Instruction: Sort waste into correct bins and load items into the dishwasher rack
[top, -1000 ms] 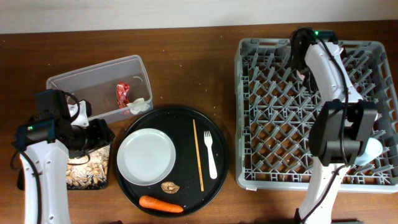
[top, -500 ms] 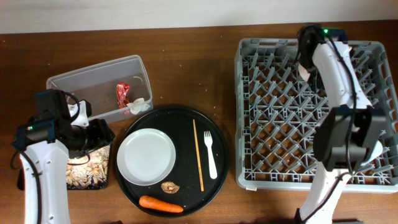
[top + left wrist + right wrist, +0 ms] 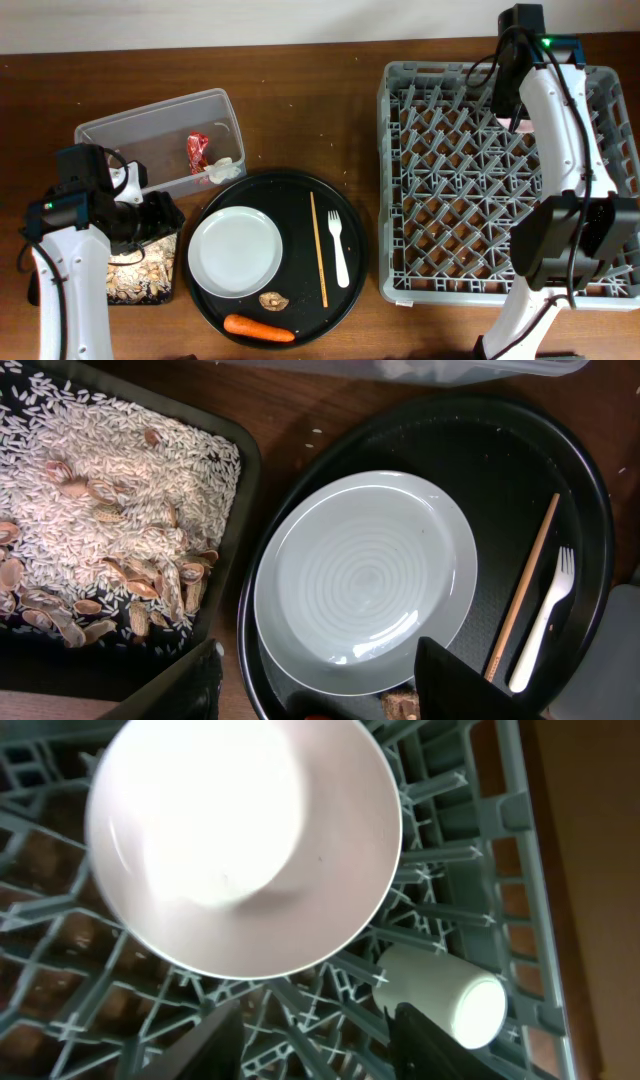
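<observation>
The grey dishwasher rack (image 3: 450, 190) fills the right side of the table. My right gripper (image 3: 320, 1055) hangs open over its far right part with nothing between its fingers. Just beyond the fingertips a pale pink-beige bowl (image 3: 245, 840) rests among the pegs, and a small white cup (image 3: 450, 1000) lies on its side next to it. My left gripper (image 3: 320, 695) is open and empty near the left edge of the white plate (image 3: 365, 575). On the round tray also lie the wooden stick (image 3: 318, 250), fork (image 3: 338, 255), brown lump (image 3: 273, 299) and carrot (image 3: 258, 328).
A clear tub (image 3: 120, 135) at the back left holds a red wrapper (image 3: 197, 150) and crumpled white paper (image 3: 222, 168). A shallow black rectangular tray (image 3: 240, 460) with rice-like grains and shell scraps sits left of the round black tray (image 3: 350, 215).
The right gripper has opened and let go of the bowl, which now sits in the rack. That arm has swung toward the rack's far right. The left arm has not moved.
</observation>
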Controlling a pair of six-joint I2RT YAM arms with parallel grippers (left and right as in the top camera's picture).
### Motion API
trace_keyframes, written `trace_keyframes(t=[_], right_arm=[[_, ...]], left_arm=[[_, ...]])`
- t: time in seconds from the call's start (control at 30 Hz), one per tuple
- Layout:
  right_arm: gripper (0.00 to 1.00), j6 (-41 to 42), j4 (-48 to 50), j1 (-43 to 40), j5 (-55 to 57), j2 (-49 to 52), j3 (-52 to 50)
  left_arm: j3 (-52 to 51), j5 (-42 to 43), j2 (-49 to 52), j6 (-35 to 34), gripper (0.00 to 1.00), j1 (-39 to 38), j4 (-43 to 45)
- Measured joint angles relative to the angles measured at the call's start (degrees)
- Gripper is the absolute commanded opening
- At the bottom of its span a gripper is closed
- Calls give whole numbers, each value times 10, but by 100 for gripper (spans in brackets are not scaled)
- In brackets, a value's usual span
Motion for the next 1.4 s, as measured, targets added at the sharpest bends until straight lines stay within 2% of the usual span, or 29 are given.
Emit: trace_keyframes(t=[0.33, 0.63, 0.8, 0.93, 1.03, 1.17, 1.4], right_arm=[[61, -94, 40, 0, -118, 4, 0], [60, -116, 94, -1, -139, 50, 0], [52, -121, 97, -8, -142, 55, -1], [31, -125, 97, -15, -143, 55, -15], [27, -124, 97, -16, -148, 57, -24], [4, -125, 97, -16, -154, 57, -26], [4, -129, 93, -16, -146, 52, -23]], left_arm=[[0, 0, 0, 0, 61, 0, 0], [0, 0, 0, 0, 61, 0, 0], [0, 0, 0, 0, 61, 0, 0], [0, 0, 0, 0, 61, 0, 0], [0, 0, 0, 0, 61, 0, 0], [0, 0, 0, 0, 61, 0, 0], [0, 0, 0, 0, 61, 0, 0]])
